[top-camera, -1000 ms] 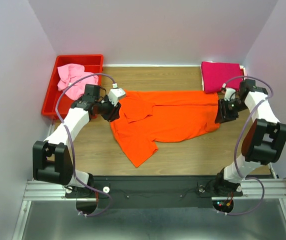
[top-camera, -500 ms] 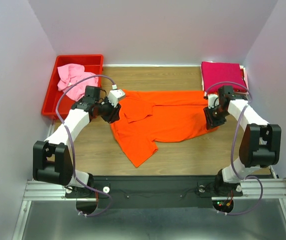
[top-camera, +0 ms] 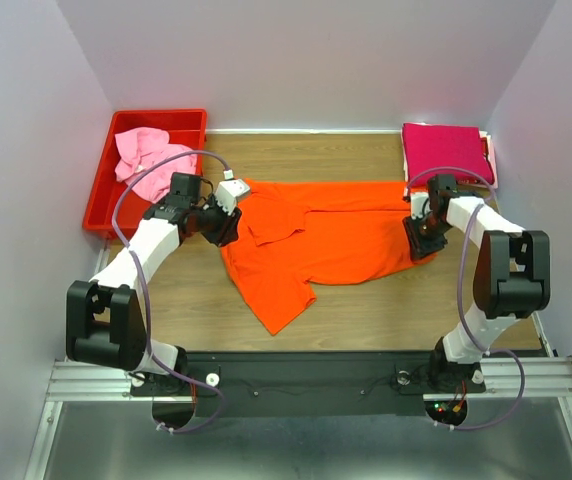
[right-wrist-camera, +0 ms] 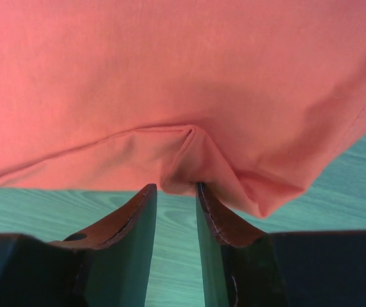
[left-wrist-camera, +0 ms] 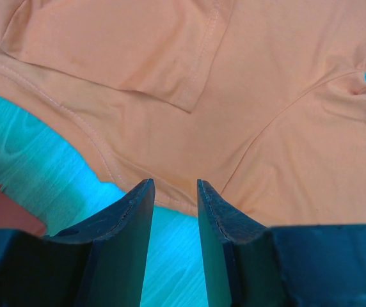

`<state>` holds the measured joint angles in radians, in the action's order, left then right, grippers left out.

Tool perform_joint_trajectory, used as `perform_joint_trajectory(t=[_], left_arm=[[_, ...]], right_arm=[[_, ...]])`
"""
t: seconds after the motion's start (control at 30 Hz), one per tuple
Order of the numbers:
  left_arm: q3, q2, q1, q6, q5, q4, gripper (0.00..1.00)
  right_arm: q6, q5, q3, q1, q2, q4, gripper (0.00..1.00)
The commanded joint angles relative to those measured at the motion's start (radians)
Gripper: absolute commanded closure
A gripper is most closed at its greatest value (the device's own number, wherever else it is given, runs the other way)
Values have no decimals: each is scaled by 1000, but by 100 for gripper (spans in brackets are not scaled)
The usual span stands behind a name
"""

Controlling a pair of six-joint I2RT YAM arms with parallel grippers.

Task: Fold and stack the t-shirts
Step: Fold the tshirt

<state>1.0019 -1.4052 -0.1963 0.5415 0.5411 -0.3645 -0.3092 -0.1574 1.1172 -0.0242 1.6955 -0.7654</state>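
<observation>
light pink t-shirt [top-camera: 146, 160] inside red bin [top-camera: 99, 200], far left

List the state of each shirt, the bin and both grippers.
orange t-shirt, spread out, partly folded
magenta t-shirt, folded, far right corner
red bin, holding a shirt
pink t-shirt, crumpled inside it
left gripper, open at the orange edge
right gripper, cloth bunched at its tips, grip unclear

Table [top-camera: 386, 300]: two t-shirts [top-camera: 346, 240], perhaps bin [top-camera: 96, 200]
</observation>
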Motion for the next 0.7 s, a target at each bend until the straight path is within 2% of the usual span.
perform_joint_trajectory(t=[0.0, 0.17, 0.3, 0.57, 0.67], left_arm=[[-19, 2, -3, -2, 2, 22, 55], [-26, -3, -3, -2, -1, 25, 55], [-32, -5, -2, 0, -3, 29, 55], [-32, -29, -3, 86, -3, -50, 59], [-36, -37, -3, 95, -12, -57, 59]], right_arm=[[21, 9, -7, 18, 18, 38, 63], [28, 33, -22, 23, 24, 46, 60], [32, 53, -14, 41, 24, 55, 64], [-39, 151, 4, 41, -74, 17, 81], [-115, 200, 13, 41, -103, -14, 97]])
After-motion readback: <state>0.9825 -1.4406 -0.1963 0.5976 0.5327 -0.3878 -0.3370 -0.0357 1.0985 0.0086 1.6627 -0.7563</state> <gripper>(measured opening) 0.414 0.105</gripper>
